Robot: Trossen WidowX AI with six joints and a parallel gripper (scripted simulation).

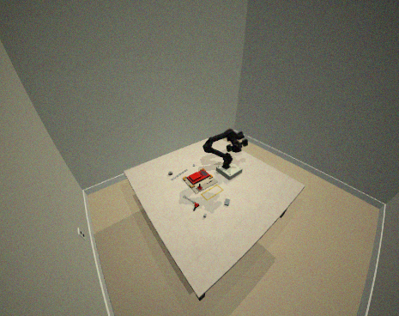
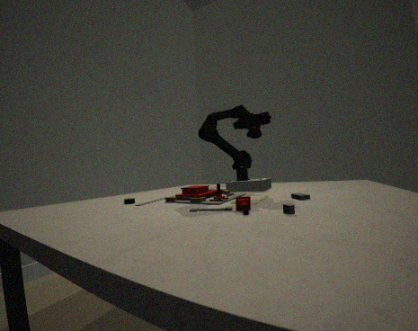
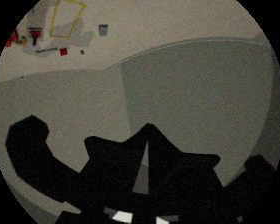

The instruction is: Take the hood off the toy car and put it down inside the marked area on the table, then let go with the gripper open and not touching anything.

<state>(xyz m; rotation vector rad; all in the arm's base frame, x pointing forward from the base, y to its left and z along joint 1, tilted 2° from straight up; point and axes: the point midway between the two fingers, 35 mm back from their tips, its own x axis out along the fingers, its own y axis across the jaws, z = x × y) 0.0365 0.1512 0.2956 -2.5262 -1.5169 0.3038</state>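
The toy car [image 1: 196, 176] [image 2: 195, 190], a low red body with a raised red block on top and yellow corners, sits on the table in front of the arm. Which part is its hood is too small to tell. The marked area, a thin yellow outline [image 1: 211, 190] [image 3: 76, 22], lies beside the car; only shadow shows inside it. My gripper [image 2: 269, 118] [image 3: 149, 126] is shut with nothing visible between the fingers. It is high in the air above the arm's base, away from the car and the outline.
A small red piece with a black peg [image 1: 200, 187] [image 2: 218, 195] stands beside the car on a grey board. A red block [image 1: 196, 205] [image 2: 243, 203] [image 3: 63, 51], a grey box [image 1: 226, 202] [image 2: 300, 196] [image 3: 103, 30] and a small dark piece [image 1: 204, 215] [image 2: 289, 209] lie around.
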